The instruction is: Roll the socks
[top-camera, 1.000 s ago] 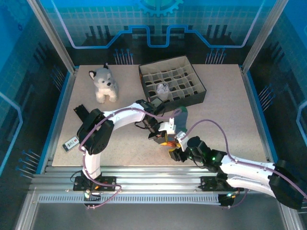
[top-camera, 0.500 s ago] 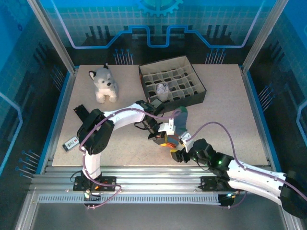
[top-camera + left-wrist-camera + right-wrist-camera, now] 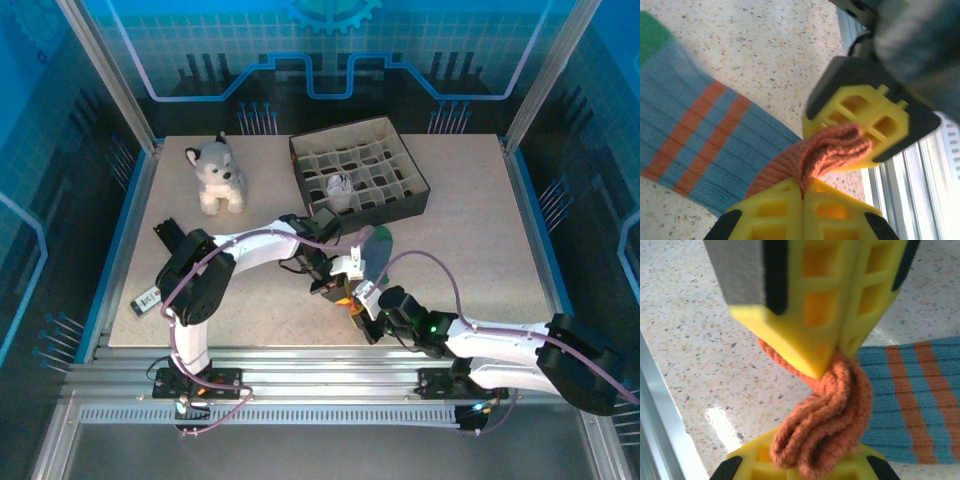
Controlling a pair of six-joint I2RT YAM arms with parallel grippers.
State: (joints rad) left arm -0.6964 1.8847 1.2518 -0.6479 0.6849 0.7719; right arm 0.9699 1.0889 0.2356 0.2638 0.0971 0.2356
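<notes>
A grey-blue sock (image 3: 377, 246) with orange stripes and a green toe lies stretched on the table, and its body also shows in the left wrist view (image 3: 700, 132). Its orange-red cuff (image 3: 832, 415) is bunched and lifted off the table. My left gripper (image 3: 803, 187) is shut on the cuff from one side. My right gripper (image 3: 809, 462) is shut on the same cuff from the opposite side. The two grippers (image 3: 335, 285) (image 3: 365, 313) meet tip to tip near the table's front centre. A white fabric bundle (image 3: 340, 185) sits in one box compartment.
A dark divided organiser box (image 3: 400, 205) stands at the back right. A grey-white plush husky (image 3: 218, 176) sits at the back left. A small white device (image 3: 148, 298) lies near the front left edge. The metal rail (image 3: 920, 165) runs close in front of the grippers.
My right gripper moved in toward the cuff and went from open to shut on it. The left gripper stayed shut on the cuff in the same place.
</notes>
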